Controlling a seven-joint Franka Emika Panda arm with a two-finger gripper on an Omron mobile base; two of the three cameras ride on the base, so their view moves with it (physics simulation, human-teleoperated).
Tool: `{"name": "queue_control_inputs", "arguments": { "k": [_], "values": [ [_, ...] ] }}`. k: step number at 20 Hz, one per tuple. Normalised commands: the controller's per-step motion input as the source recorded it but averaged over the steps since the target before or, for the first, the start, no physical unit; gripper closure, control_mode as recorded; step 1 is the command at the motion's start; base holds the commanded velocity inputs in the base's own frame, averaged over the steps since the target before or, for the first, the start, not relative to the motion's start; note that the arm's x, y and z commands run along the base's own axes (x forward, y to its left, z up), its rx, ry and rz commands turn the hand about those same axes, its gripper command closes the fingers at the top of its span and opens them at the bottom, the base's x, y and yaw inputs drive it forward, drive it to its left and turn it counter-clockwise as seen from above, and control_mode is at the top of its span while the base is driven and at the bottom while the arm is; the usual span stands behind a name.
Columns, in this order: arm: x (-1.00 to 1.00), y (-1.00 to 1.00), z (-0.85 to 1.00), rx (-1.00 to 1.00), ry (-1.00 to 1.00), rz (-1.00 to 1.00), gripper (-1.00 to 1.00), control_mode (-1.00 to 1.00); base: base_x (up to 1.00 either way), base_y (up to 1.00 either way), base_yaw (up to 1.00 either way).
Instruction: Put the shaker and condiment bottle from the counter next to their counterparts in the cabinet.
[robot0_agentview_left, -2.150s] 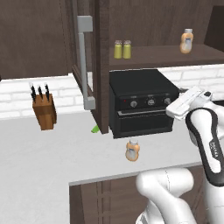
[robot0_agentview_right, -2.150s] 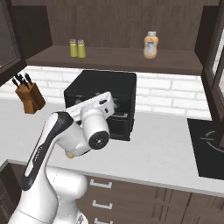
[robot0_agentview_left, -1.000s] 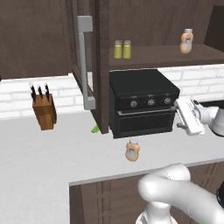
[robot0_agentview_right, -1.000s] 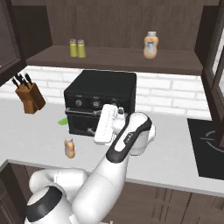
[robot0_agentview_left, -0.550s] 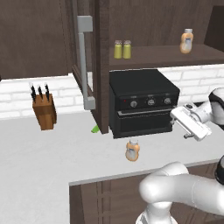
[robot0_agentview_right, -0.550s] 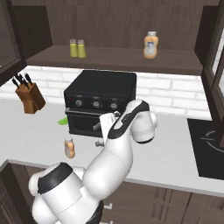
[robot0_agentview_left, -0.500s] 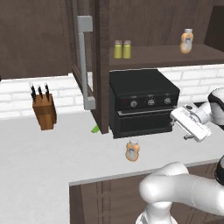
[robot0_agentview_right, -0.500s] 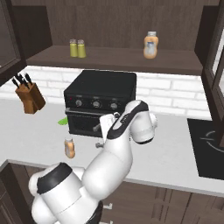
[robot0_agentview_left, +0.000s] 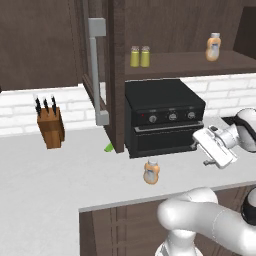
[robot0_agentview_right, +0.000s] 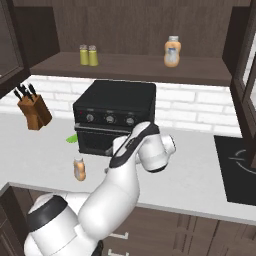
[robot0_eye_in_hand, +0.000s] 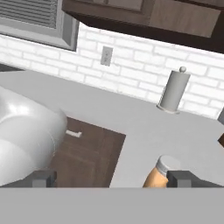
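Observation:
One orange condiment bottle (robot0_agentview_left: 151, 171) (robot0_agentview_right: 79, 169) stands on the pale counter (robot0_agentview_left: 60, 185) in front of the black oven. Its counterpart (robot0_agentview_left: 213, 46) (robot0_agentview_right: 172, 51) is on the cabinet shelf (robot0_agentview_left: 200, 61) at the right. Two yellow-green shakers (robot0_agentview_left: 139, 56) (robot0_agentview_right: 88, 55) stand side by side at the shelf's left. My gripper (robot0_agentview_left: 201, 150) (robot0_agentview_right: 114, 159) hangs low over the counter, right of the counter bottle and apart from it. It is open with nothing between its fingers. In the hand view the gripper (robot0_eye_in_hand: 113, 178) has that bottle (robot0_eye_in_hand: 161, 174) just inside its right fingertip (robot0_eye_in_hand: 181, 177).
The cabinet door (robot0_agentview_left: 97, 70) stands open left of the oven (robot0_agentview_left: 165, 117). A small green thing (robot0_agentview_left: 108, 147) lies by the oven's left corner, half hidden. A knife block (robot0_agentview_left: 50, 127) stands far left, a cooktop (robot0_agentview_right: 237, 165) far right. A paper-towel holder (robot0_eye_in_hand: 174, 92) stands by the wall.
The arm has swung round and the hand has dropped a little lower over the counter at the right. The jaws have stayed open. Bottles and shakers have not moved.

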Motion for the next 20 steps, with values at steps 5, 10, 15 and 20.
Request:
{"name": "queue_control_inputs", "arguments": {
  "k": [5, 10, 15, 20],
  "values": [
    [0.44, 0.29, -0.7, -0.01, 0.0, -0.27, -1.0, -1.0, 0.0, 0.0, 0.0],
    [0.6, 0.21, -0.61, -0.03, 0.01, -0.23, -1.0, -1.0, 0.0, 0.0, 0.0],
    [0.1, 0.0, 0.0, 0.0, 0.02, -0.01, -1.0, -1.0, 0.0, 0.0, 0.0],
    [0.37, -0.08, -0.07, 0.0, 0.02, 0.0, -1.0, -1.0, 0.0, 0.0, 0.0]
  ]
}}
